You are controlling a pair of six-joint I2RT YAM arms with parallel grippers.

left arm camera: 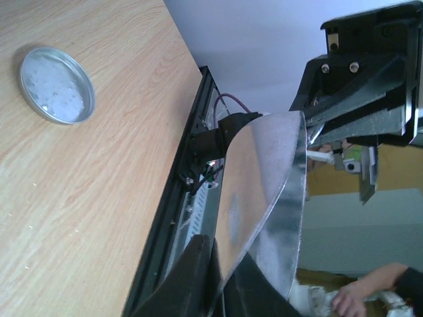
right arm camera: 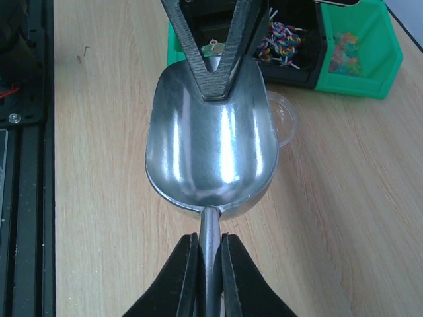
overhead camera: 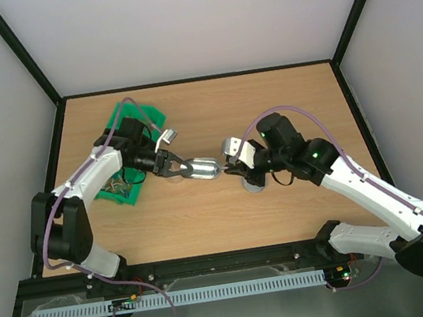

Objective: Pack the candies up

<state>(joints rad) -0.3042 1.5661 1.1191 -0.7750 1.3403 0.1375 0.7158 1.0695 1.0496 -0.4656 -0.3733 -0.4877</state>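
An empty metal scoop [overhead camera: 203,168] hangs above the table's middle, held from both ends. My right gripper [overhead camera: 233,169] is shut on its thin handle, as the right wrist view [right arm camera: 210,241] shows. My left gripper [overhead camera: 174,166] is shut on the front rim of the scoop [right arm camera: 211,152], seen edge-on in the left wrist view [left arm camera: 221,247]. The candies [right arm camera: 345,49] lie in a green bin [right arm camera: 377,72] beyond the scoop, and more mixed-colour ones [right arm camera: 281,38] lie in a black compartment.
A round silver lid [left arm camera: 56,84] lies flat on the table, below my right wrist in the top view [overhead camera: 254,186]. A clear plastic cup [right arm camera: 285,117] stands beside the scoop. The green bin [overhead camera: 141,115] sits at the table's left.
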